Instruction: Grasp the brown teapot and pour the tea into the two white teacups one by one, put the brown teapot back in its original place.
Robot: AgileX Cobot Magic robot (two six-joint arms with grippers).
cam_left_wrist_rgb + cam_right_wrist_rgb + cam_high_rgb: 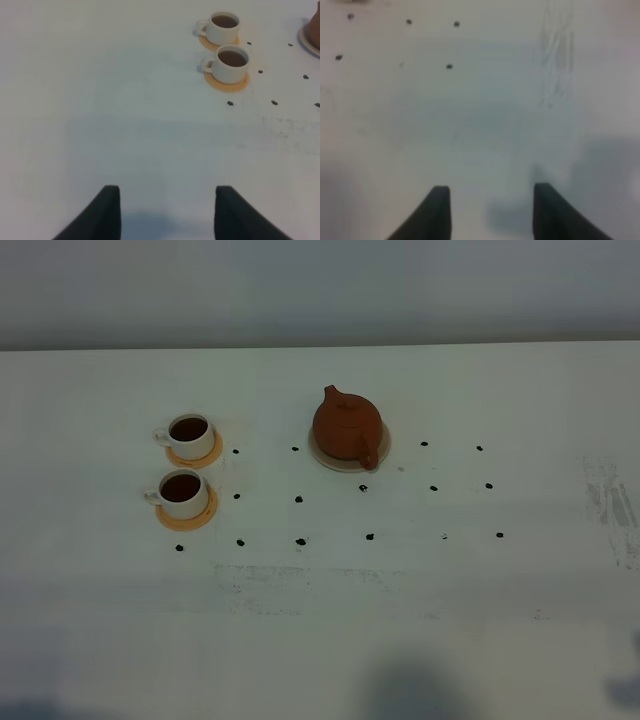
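Jaws first: the left gripper [162,212] shows 2 dark fingers with a clear gap and only bare table between them, so they stand apart and hold nothing. Same story on the right gripper [490,212], fingers parted over blank white surface, nothing in the gap. Neither arm appears in the high view, so both hang back, well clear of the crockery. Moving outward, the left wrist view looks toward the two white teacups [186,462], each sitting on its own orange coaster [186,515], handles pointing away from the pot, one just behind the other. Both already carry the tea [180,487], dark and reddish, well up the walls. Further right, the brown teapot [346,427] sits upright on its pale beige coaster [320,457], lid on, well apart from the cups. Black dots [299,500] pepper the white table [320,640] in a rough grid. My read: pouring done, pot home, arms parked clear so nothing gets knocked.
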